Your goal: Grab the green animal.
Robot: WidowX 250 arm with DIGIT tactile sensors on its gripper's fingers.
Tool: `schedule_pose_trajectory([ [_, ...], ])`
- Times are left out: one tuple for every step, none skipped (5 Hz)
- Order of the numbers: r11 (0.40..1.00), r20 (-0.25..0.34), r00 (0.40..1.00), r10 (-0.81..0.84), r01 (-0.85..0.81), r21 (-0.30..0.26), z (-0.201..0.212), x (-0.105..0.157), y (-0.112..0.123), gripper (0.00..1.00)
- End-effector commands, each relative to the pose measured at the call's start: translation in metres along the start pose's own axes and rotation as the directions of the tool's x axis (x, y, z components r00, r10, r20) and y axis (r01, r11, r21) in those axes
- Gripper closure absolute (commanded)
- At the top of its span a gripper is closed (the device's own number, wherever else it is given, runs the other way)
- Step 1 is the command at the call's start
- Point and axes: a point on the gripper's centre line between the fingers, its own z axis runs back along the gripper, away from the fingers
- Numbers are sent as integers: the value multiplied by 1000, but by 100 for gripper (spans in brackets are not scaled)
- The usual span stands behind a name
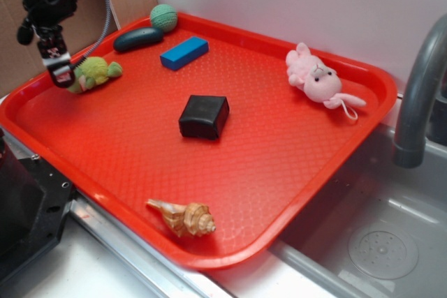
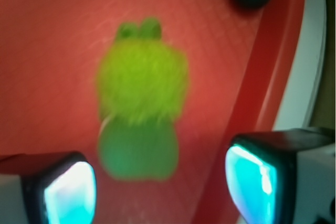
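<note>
Hovering: your gripper (image 2: 160, 182) hangs above the green animal (image 1: 94, 72) at the tray's (image 1: 293, 172) far left corner, not yet touching it.
Tool state: the jaws stand wide apart; in the wrist view the two fingertips (image 2: 65, 192) sit at either lower corner with the plush's darker green end between and just above them, and nothing is held.
Target place: the green animal (image 2: 142, 114) lies flat on the tray, close to the raised rim (image 2: 262, 103), with the dark green oblong (image 1: 137, 38) and the teal yarn ball (image 1: 163, 17) near it further back.
Risk, rim: the right-hand pad in the wrist view sits over the rim, so if you drop straight down it may land on the rim and stop the descent short.
Risk, off-centre: the fuzzy body lies ahead of the pads, not squarely between them; closing here would likely pinch only the darker end, and the soft toy could slip out.
Risk, blur: the wrist view is soft, so judge depth with care.
Other items: blue block (image 1: 184, 52), black block (image 1: 203, 117), pink plush (image 1: 316, 79) and shell (image 1: 183, 217) lie well apart, unlikely to interfere.
Writing: no brand, label or lettering is readable in either view.
</note>
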Motion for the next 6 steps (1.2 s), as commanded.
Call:
schedule_pose_trajectory([
  [995, -148, 988, -38, 52, 91, -20, 30, -8, 100],
  [990, -160, 984, -82, 98, 97, -17, 37, -13, 100],
  [989, -181, 978, -106, 122, 79, -17, 44, -4, 100],
  [983, -156, 974, -162, 174, 62, 8, 32, -7, 100],
  [958, -82, 962, -261, 269, 97, 59, 15, -24, 100],
  [915, -55, 922, -382, 386, 114, 93, 3, -44, 100],
])
